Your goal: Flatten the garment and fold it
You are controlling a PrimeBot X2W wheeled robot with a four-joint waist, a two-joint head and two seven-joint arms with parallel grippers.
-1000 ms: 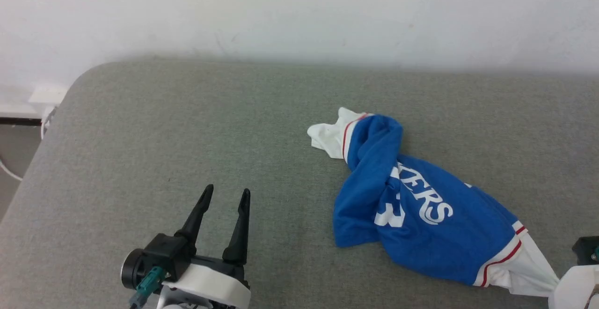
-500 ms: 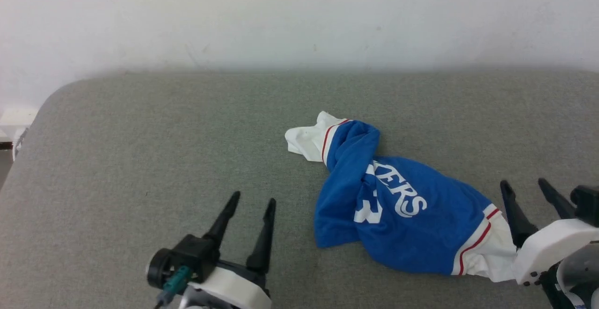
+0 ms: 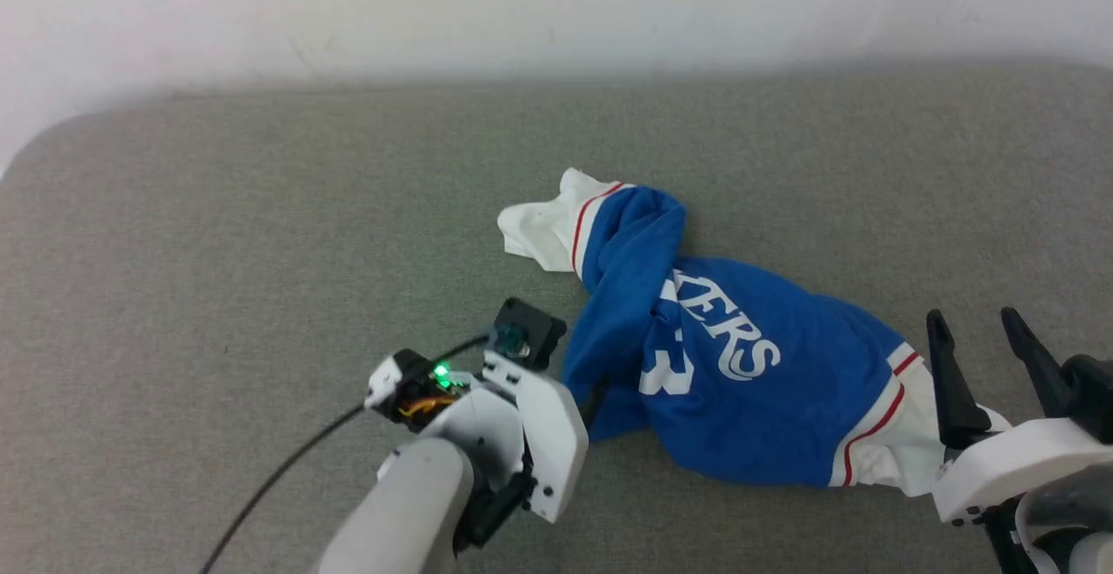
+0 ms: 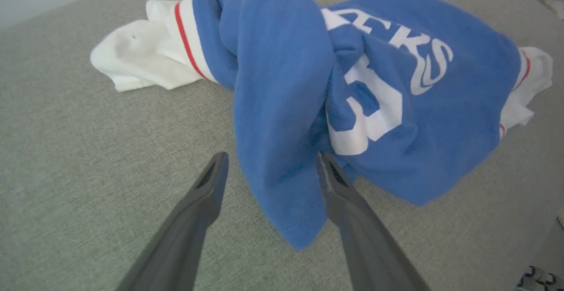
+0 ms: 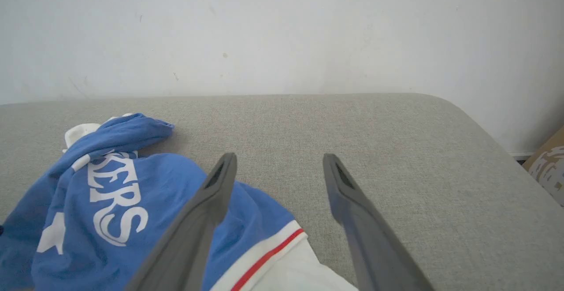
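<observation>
The garment (image 3: 739,383) lies bunched and twisted on the grey cloth-covered counter (image 3: 217,252), right of centre, not yet flattened. Its long axis runs on a slant, from the far sleeve (image 3: 539,235), white, at the far left end, to the near sleeve (image 3: 913,461), also white, at the near right end. The blue body with its white lettering is humped between them.

The left gripper (image 4: 272,158) is at the near left side of the heap, pointing into it. Its jaws are wide apart and astride a loose blue hem flap (image 4: 286,211). One finger seems to brush the cloth, though the wrist view does not settle whether it truly touches. The right gripper (image 3: 972,317) stands at the near right end, just beside the near sleeve, jaws apart and holding nothing.

So the left arm is nearer the hem and the right arm nearer the sleeve. As I judge it, the coming move turns on the left jaws closing on that flap, which already lies between them; a pull to the left, across the axis, would then open the heap
</observation>
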